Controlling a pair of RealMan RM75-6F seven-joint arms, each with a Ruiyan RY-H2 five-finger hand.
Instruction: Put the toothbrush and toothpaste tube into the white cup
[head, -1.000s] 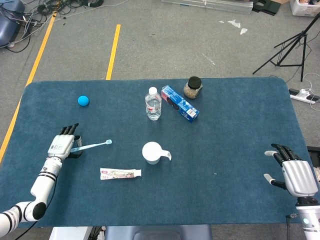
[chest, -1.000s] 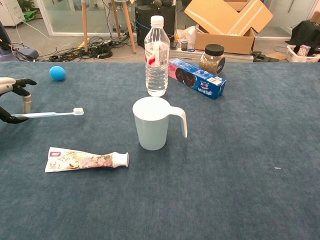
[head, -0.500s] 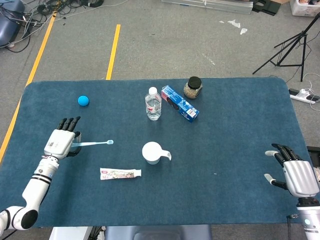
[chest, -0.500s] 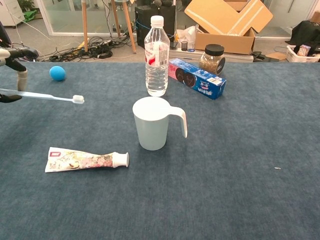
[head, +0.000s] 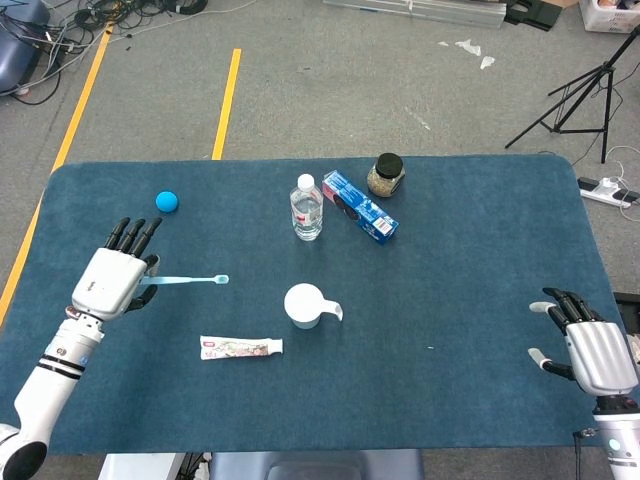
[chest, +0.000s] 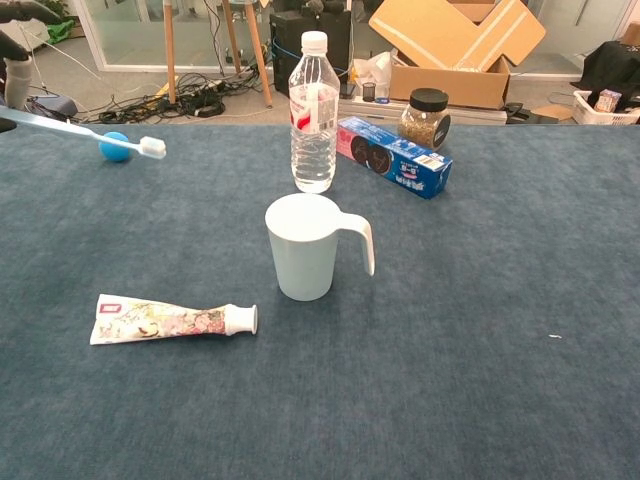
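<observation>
Left hand (head: 108, 281) sits over the left side of the blue table (head: 470, 260), pinching the handle end of the toothbrush (head: 185, 281); its other fingers are extended and spread. The toothbrush is clear of the table surface, roughly level, bristle head pointing toward the table centre. In the chest view the brush (chest: 95, 133) enters from the upper left edge, head slightly lower than the handle, and only a bit of the left hand (chest: 14, 45) shows at the frame corner.

White cup (head: 303, 305) stands upright near the table centre, handle on the side away from the left hand, mouth open upward. Toothbrush head is well apart from the cup.

Toothpaste tube (head: 241, 347) lies flat on the table, near the cup on its left-front side, cap end toward the cup, not touching it.

Right hand (head: 587, 346) rests at the right-front edge of the table, fingers apart, holding nothing.

Behind the cup: water bottle (head: 307, 208) upright, a blue box (head: 360, 207) lying flat just beside it, a jar (head: 385, 175) with a black lid beyond the box. A blue ball (head: 167, 201) sits at the far left.
</observation>
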